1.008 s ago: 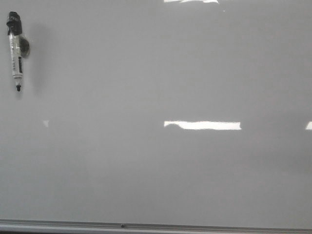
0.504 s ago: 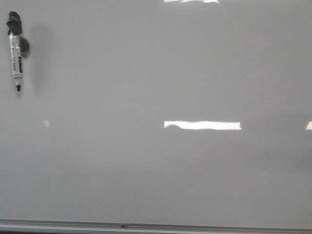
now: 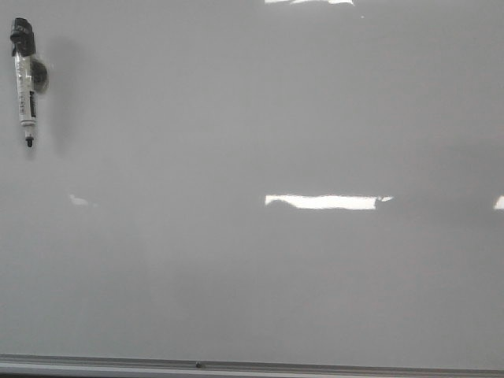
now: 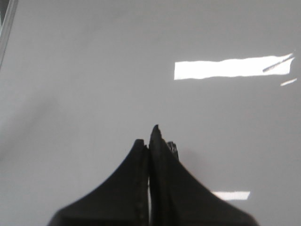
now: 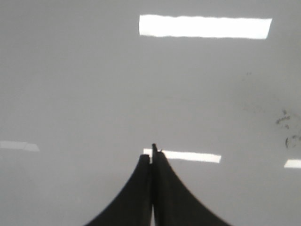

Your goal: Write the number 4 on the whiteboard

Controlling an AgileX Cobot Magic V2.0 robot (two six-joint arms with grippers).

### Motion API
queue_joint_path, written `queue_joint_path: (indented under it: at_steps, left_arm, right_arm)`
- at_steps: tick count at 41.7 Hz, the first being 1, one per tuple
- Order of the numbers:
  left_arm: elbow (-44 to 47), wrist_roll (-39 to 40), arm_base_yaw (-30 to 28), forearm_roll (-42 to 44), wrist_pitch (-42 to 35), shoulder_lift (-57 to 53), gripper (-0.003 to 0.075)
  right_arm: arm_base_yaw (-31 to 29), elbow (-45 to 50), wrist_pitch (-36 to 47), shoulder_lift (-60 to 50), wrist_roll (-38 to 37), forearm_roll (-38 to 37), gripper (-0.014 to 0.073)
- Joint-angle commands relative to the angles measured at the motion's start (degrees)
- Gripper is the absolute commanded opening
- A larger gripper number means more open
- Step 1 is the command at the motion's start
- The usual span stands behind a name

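Marker point(image 3: 24, 80) hanging upright at upper left of blank whiteboard point(image 3: 252, 276), ungrasped, nearer left gripper point(image 4: 149, 141), both grippers clenched empty.

The whiteboard point(image 3: 260, 142) filled the front view, a glossy pale grey surface with a silver frame edge point(image 3: 252, 366) running along its lower side. A marker point(image 3: 25, 83) with a white barrel and a black cap hung upright on it at the far left, cap pointing up and beside a small dark round piece. Bright rectangular glare patches sat across the middle and at the top edge. No drawn line showed on the board.
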State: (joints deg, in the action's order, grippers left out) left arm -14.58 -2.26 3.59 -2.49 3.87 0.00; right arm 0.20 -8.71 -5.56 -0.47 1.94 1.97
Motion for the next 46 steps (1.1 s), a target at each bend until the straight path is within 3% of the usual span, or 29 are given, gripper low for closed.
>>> queue_joint_path:
  at_steps: [1, 14, 21, 46]
  left_arm:
    - [-7.4, -0.1, -0.1, 0.6, 1.4, 3.0, -0.0020]
    - [-23.9, -0.1, -0.1, 2.5, 17.7, 15.0, -0.0020]
    - [-26.3, -0.1, -0.1, 2.5, 21.5, 21.3, -0.0020]
    - [-25.9, 0.0, -0.1, 1.5, 24.8, 31.1, -0.0020]
  right_arm:
    - [-0.4, -7.4, -0.8, 0.8, 0.1, -0.1, -0.0068]
    - [-0.4, -23.1, -16.7, 12.8, 0.1, -0.1, -0.0068]
    - [-0.4, -27.1, -22.8, 21.2, 0.1, -0.1, -0.0068]
    - [-0.4, -26.8, -23.8, 37.4, 0.1, -0.1, -0.0067]
